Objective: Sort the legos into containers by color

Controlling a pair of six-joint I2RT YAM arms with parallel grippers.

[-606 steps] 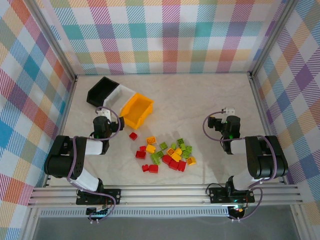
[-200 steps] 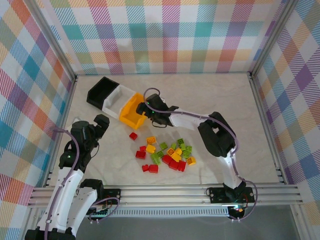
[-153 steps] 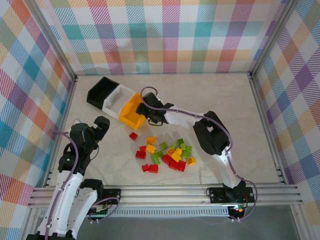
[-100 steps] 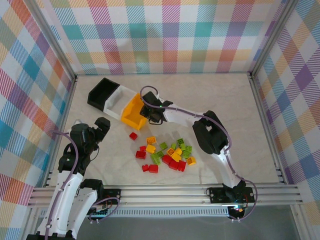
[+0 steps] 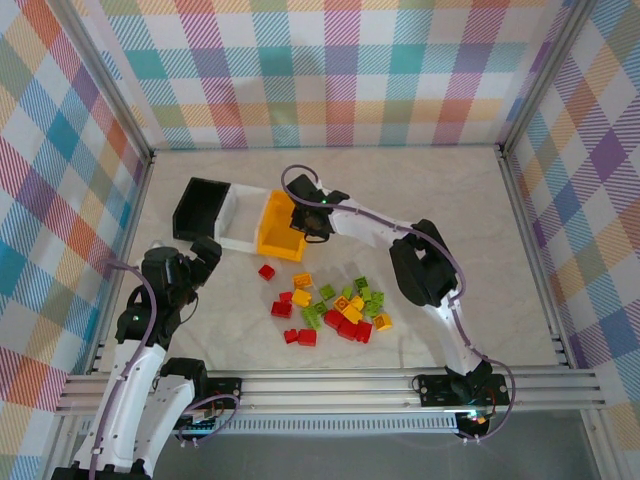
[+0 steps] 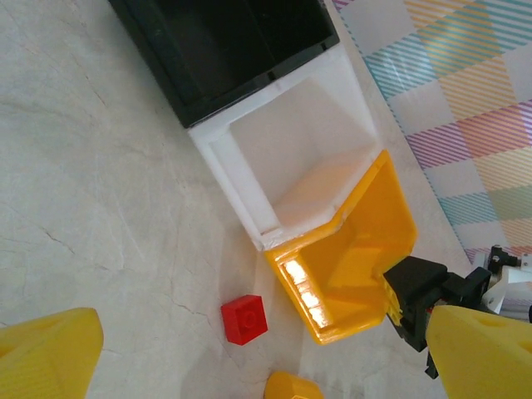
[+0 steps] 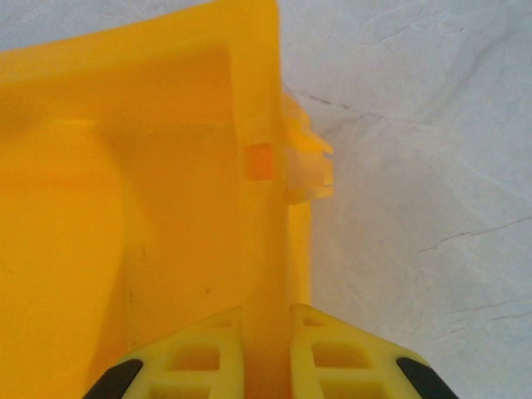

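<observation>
Orange-yellow bin [image 7: 262,125], wall now between fingers [image 7: 342,366]

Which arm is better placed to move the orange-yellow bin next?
Right. The right gripper is shut on the wall of the orange-yellow bin; the left gripper hangs open, apart from it.

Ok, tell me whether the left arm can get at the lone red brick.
Probably yes: the red brick sits alone on bare table, just ahead of the left arm's open jaws, nothing between.
</observation>
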